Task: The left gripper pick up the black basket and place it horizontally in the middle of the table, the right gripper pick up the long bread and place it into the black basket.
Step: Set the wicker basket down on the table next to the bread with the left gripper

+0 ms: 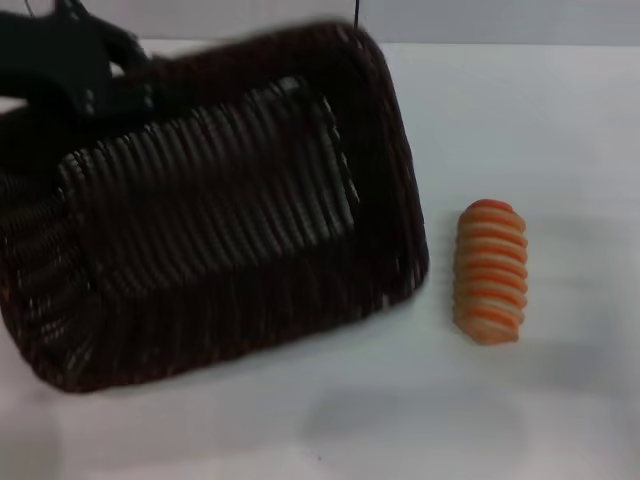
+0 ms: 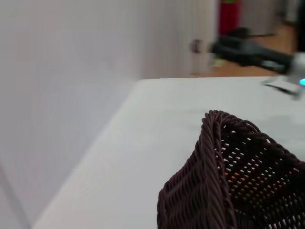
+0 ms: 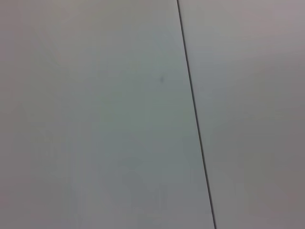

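Note:
The black basket (image 1: pixel 220 210) fills the left and middle of the head view, tilted and blurred, its open side facing me. My left gripper (image 1: pixel 80 65) is at the basket's far left rim and is shut on it. A corner of the basket (image 2: pixel 224 181) also shows in the left wrist view, above the white table (image 2: pixel 157 124). The long bread (image 1: pixel 490 272), striped orange and cream, lies on the table (image 1: pixel 560 150) to the right of the basket, apart from it. My right gripper shows, blurred, at the upper right of the left wrist view.
The right wrist view shows only a plain pale surface crossed by a thin dark line (image 3: pixel 193 109). In the left wrist view a white wall (image 2: pixel 62 71) runs along the table's edge, and the dark blurred shape (image 2: pixel 248 50) near the table's far end is my right gripper.

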Motion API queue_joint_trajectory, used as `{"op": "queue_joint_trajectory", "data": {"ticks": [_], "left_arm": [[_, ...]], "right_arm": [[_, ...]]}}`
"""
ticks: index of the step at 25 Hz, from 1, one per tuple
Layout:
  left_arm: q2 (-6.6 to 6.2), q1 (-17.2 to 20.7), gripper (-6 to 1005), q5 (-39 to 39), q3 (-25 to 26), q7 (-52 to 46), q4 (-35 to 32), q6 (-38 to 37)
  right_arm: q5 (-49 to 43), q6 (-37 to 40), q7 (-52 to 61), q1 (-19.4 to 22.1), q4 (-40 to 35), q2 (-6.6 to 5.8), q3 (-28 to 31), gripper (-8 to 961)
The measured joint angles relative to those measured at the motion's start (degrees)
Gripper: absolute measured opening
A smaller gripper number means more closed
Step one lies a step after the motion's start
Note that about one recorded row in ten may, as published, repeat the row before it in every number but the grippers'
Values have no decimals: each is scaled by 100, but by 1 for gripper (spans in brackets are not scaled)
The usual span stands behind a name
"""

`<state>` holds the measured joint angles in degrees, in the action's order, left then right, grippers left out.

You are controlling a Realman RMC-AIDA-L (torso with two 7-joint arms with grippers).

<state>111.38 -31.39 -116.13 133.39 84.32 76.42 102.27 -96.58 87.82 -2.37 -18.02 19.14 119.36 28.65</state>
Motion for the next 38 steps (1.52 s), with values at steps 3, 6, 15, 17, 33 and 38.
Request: {"op": "queue_joint_trajectory", "data": {"ticks": [3, 6, 15, 17, 33, 38], "left_arm": [[-18, -168, 213, -15, -54, 222, -100, 545], [-42, -337, 215, -18, -351, 320, -330, 879], [137, -439, 220, -246, -946, 414, -491, 803], [215, -488, 221, -408, -1016, 416, -515, 792], [518, -485, 230, -804, -1054, 401, -429, 183], [606, -481, 233, -943, -1072, 461, -431, 61]], "right_arm": [[0, 51, 0, 63, 31, 0, 0, 694], [-5, 183, 0, 167, 108, 7, -42, 694], [-34, 281, 0, 353, 176, 8, -60, 694], [-40, 290, -1, 389, 190, 8, -61, 694], [-54, 531, 0, 629, 304, 6, -91, 694], [-54, 596, 0, 642, 323, 2, -88, 694]]}}
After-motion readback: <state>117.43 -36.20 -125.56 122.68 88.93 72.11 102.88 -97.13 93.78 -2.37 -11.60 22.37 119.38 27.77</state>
